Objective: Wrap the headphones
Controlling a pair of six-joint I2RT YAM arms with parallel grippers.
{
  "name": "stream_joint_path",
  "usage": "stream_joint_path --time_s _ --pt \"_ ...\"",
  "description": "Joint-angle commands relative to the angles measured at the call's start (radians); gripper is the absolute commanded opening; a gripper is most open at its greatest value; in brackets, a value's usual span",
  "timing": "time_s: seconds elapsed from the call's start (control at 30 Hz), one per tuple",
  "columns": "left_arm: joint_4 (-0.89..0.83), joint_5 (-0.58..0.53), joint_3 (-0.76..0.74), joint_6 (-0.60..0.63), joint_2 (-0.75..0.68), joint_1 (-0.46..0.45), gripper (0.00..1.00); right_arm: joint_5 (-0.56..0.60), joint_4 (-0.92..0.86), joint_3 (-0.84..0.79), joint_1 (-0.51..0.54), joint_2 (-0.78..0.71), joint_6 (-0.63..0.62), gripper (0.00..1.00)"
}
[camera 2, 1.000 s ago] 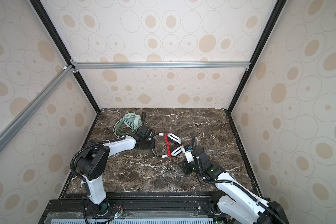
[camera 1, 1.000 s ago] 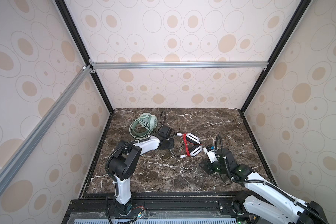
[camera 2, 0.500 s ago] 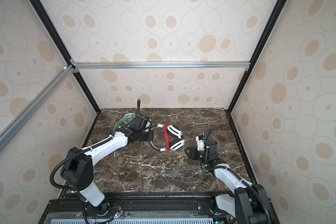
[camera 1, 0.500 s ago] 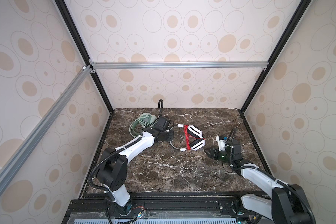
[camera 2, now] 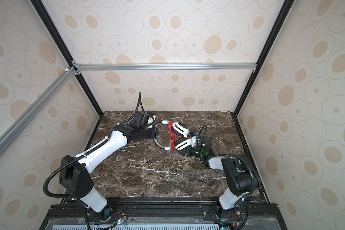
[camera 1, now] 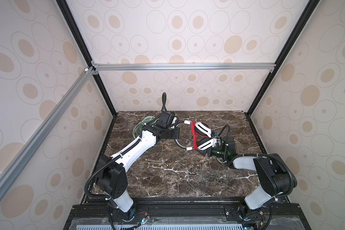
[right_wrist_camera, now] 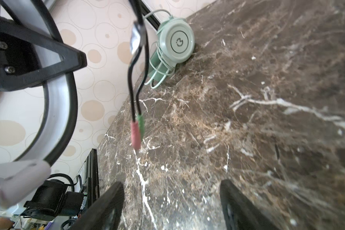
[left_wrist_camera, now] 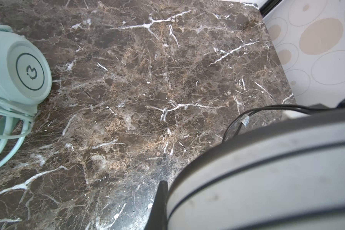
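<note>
**Both hands at the white headphones**

Left hand [camera 1: 176, 133] is clamped tight on the grey headband [camera 1: 179, 145] of the white headphones [camera 1: 202, 129], at mid-desk [camera 1: 167, 175]. The red cable [camera 1: 194, 135] is wound across the earcups. Right hand [right_wrist_camera: 170, 207] is just beside the near earcup, fingers spread wide, nothing between them. Mint headphones [left_wrist_camera: 18, 69] lie far left, cable coiled around them.

Cream walls [camera 1: 187, 29] with beige ovals enclose a dark brown marble tabletop [camera 1: 167, 175] under aluminium rails [camera 1: 177, 66].
</note>
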Motion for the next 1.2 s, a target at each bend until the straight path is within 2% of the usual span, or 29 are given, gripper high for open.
stream_joint_path --time_s 0.0,0.2,0.27,0.3,0.37,0.43,0.53,0.6,0.73,0.83,0.97,1.17 --pt "0.016 0.077 0.070 -0.008 -0.058 0.006 0.00 -0.051 0.220 0.058 0.005 0.086 0.045 0.79" --pt "0.033 0.125 0.058 -0.025 -0.071 0.006 0.00 -0.070 0.505 0.205 0.015 0.284 0.236 0.78" --pt "0.040 0.137 0.057 -0.030 -0.070 0.006 0.00 -0.051 0.541 0.259 0.015 0.338 0.271 0.73" --pt "0.040 0.138 0.059 -0.032 -0.069 0.006 0.00 -0.051 0.545 0.292 0.015 0.364 0.285 0.57" --pt "0.039 0.138 0.067 -0.039 -0.063 0.007 0.00 -0.061 0.567 0.332 0.047 0.405 0.312 0.18" --pt "0.032 0.129 0.082 -0.053 -0.053 0.011 0.00 -0.060 0.599 0.341 0.057 0.428 0.342 0.00" --pt "0.022 0.105 0.102 -0.107 -0.013 0.039 0.00 -0.050 0.597 0.286 0.071 0.410 0.368 0.00" --pt "0.038 0.093 0.088 -0.150 0.025 0.067 0.00 -0.030 0.534 0.231 0.083 0.370 0.383 0.00" --pt "0.128 0.106 0.025 -0.233 0.095 0.094 0.00 0.032 0.232 0.151 0.104 0.259 0.395 0.00" --pt "0.142 0.052 0.001 -0.289 0.138 0.095 0.00 0.083 0.077 0.085 0.111 0.164 0.411 0.00" --pt "0.134 -0.043 -0.044 -0.401 0.191 0.096 0.00 0.178 -0.119 0.026 0.124 0.056 0.430 0.06" --pt "0.090 -0.123 -0.068 -0.557 0.286 0.092 0.00 0.258 -0.377 0.061 0.186 0.024 0.439 0.07"
